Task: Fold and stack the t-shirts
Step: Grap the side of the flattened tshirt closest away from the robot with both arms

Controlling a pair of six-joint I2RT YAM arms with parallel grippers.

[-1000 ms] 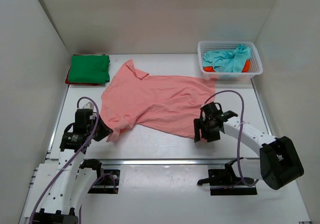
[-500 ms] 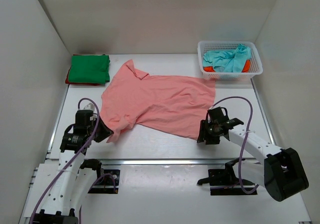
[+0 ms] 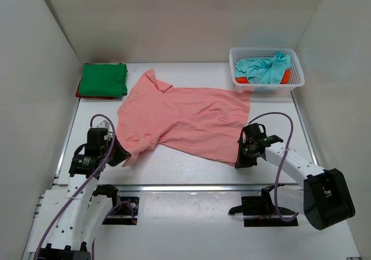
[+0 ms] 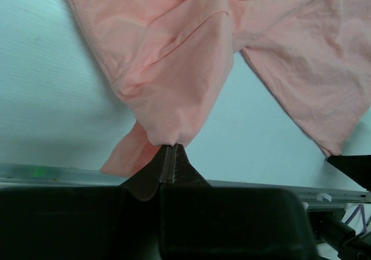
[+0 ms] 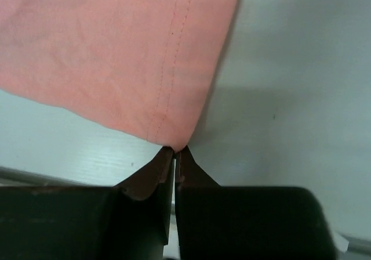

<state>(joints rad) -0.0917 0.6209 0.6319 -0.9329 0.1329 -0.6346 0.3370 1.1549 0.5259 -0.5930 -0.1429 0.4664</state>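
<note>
Landmark: white mesh basket (image 3: 266, 87), at the far right of the table (image 3: 174, 168).

Salmon pink t-shirt (image 3: 179, 121): spread open on the table, to the left of the basket and nearer the arms. One corner reaches just beside the basket's near left corner. The cloth is lightly wrinkled. The sleeve at the end away from the basket is bunched and folded over.

Left gripper (image 4: 173, 151): at the shirt's near end, the end farthest from the basket. Jaws pressed together on a folded point of the sleeve cloth, which fans out from between them.

Right gripper (image 5: 175, 151): nearer than the basket and a little to its left, at the shirt's near hem corner. Jaws together, pinching the very tip of the stitched hem. A shadow lies on the table beside that edge.

In the basket: teal t-shirt (image 3: 264, 68), crumpled, over the orange-red t-shirt (image 3: 243, 80), which shows along the near wall.

Well left of the basket, at about the same depth: green t-shirt (image 3: 103, 79), folded, lying on the red t-shirt (image 3: 79, 89). Only an edge of the red one shows.
</note>
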